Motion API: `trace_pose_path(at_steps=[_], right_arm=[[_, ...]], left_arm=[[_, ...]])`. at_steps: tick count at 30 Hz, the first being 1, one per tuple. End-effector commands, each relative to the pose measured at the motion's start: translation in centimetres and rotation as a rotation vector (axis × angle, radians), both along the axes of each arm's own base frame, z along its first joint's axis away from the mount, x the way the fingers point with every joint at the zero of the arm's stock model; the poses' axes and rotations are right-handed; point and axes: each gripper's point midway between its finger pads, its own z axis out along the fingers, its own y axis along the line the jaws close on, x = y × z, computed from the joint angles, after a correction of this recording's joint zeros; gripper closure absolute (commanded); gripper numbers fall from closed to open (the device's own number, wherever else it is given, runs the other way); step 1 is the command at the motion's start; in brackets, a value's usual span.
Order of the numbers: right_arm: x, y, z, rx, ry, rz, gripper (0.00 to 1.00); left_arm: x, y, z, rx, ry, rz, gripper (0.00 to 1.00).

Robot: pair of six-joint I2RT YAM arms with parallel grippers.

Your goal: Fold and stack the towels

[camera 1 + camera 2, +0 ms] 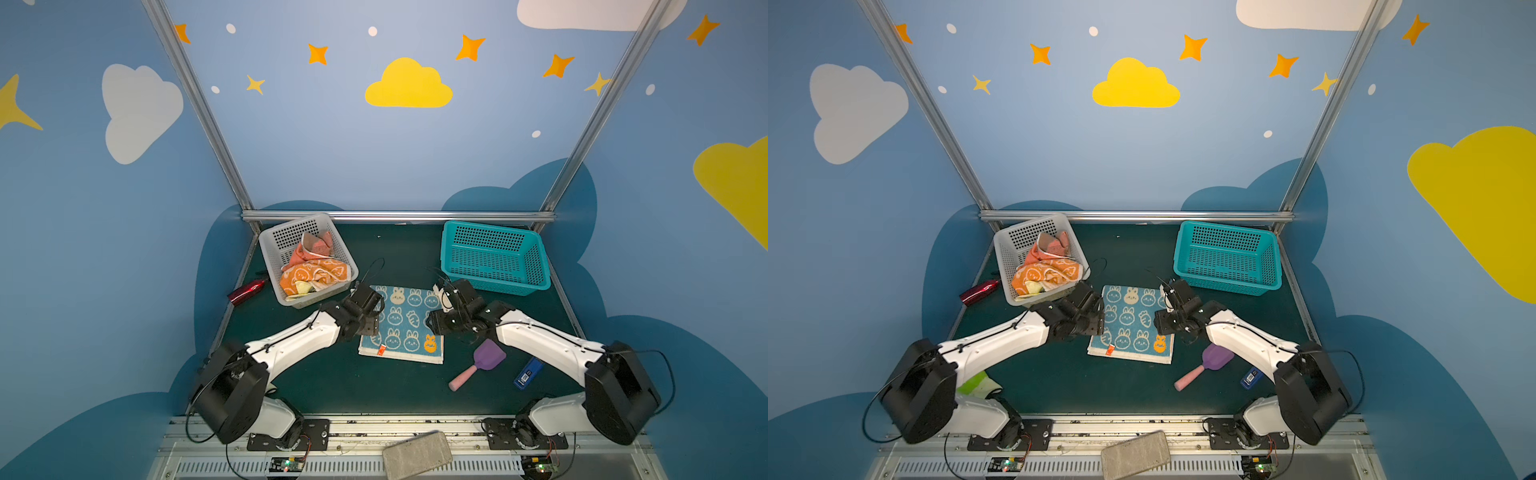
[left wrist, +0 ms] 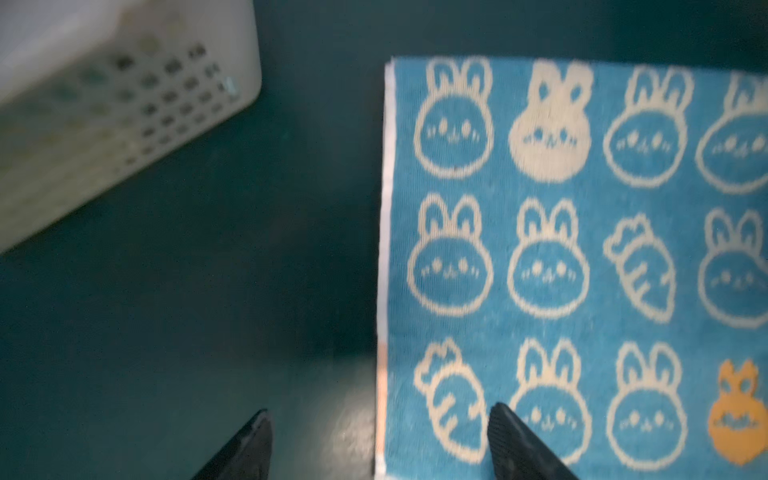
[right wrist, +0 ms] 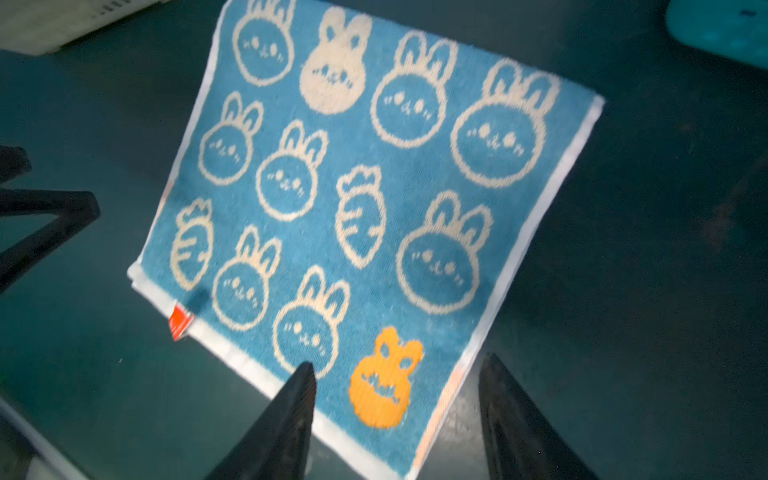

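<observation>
A blue towel (image 1: 401, 324) with white rabbits lies folded flat mid-table, a red tag at its near edge; it fills part of both wrist views (image 2: 582, 249) (image 3: 353, 199). My left gripper (image 1: 372, 309) hovers open over the towel's left edge, one finger over the cloth and one over bare table (image 2: 380, 409). My right gripper (image 1: 440, 299) hovers open over the towel's right near corner (image 3: 399, 359), holding nothing. An orange rabbit towel (image 1: 311, 274) and a salmon towel (image 1: 318, 245) lie crumpled in the grey basket (image 1: 291, 224).
A teal basket (image 1: 494, 257) stands at the back right. A red object (image 1: 247, 291) lies left of the grey basket. A purple scoop (image 1: 478, 368) and a blue device (image 1: 528, 372) lie at the front right. A lime-green glove (image 1: 976, 384) shows under the left arm.
</observation>
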Motion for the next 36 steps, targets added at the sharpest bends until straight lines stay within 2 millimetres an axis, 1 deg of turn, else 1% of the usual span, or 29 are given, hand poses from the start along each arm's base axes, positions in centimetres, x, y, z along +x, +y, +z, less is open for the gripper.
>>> trace_pose_path(at_steps=[1, 4, 8, 9, 10, 12, 13, 14, 16, 18, 22, 27, 30, 32, 34, 36], right_arm=[[2.9, 0.1, 0.3, -0.017, -0.013, -0.035, 0.4], [5.5, 1.9, 0.9, -0.001, -0.021, -0.012, 0.38], [8.9, 4.6, 1.8, -0.008, -0.022, 0.027, 0.35], [9.6, 4.8, 1.4, -0.024, -0.013, 0.019, 0.34], [10.8, 4.9, 1.3, -0.047, -0.013, -0.007, 0.34], [13.1, 4.7, 0.5, -0.084, -0.001, -0.064, 0.33], [13.9, 4.3, 0.0, -0.096, 0.011, -0.097, 0.33], [14.7, 4.0, -0.4, -0.101, 0.02, -0.123, 0.33], [16.0, 3.2, -1.2, -0.099, 0.036, -0.177, 0.32], [16.8, 1.7, -1.9, -0.107, 0.042, -0.229, 0.32], [17.1, -0.4, -2.2, -0.112, 0.047, -0.268, 0.32], [16.3, -2.8, -2.3, -0.126, 0.059, -0.278, 0.33], [15.8, -3.7, -2.5, -0.148, 0.069, -0.26, 0.33], [15.4, -3.9, -2.7, -0.17, 0.076, -0.228, 0.33], [14.9, -3.3, -3.1, -0.175, 0.085, -0.155, 0.36], [14.2, -2.9, -3.2, -0.192, 0.099, -0.092, 0.38]], left_arm=[[3.7, -1.0, 0.8, -0.018, -0.021, -0.029, 0.18], [6.0, -1.9, 0.2, -0.01, -0.002, -0.047, 0.17], [8.1, -3.6, -0.7, -0.005, 0.021, -0.092, 0.12], [8.5, -3.9, -0.9, -0.004, 0.022, -0.099, 0.11], [9.0, -4.0, -1.1, 0.003, 0.025, -0.098, 0.08], [10.0, -4.4, -1.4, 0.017, 0.028, -0.103, 0.05], [10.3, -4.5, -1.4, 0.021, 0.027, -0.101, 0.05], [10.8, -4.6, -1.4, 0.02, 0.025, -0.103, 0.02], [11.4, -4.8, -1.5, 0.02, 0.023, -0.101, 0.01], [12.0, -4.7, -1.6, 0.016, 0.021, -0.091, 0.0], [13.1, -4.1, -1.9, 0.011, 0.023, -0.068, 0.0], [13.9, -1.9, -2.9, 0.037, 0.038, 0.003, 0.0], [14.1, 0.0, -3.2, 0.057, 0.043, 0.055, 0.0], [14.0, 1.0, -3.3, 0.062, 0.05, 0.076, 0.0], [13.9, 1.8, -3.3, 0.066, 0.052, 0.085, 0.0], [13.6, 1.6, -3.3, 0.061, 0.057, 0.058, 0.0]])
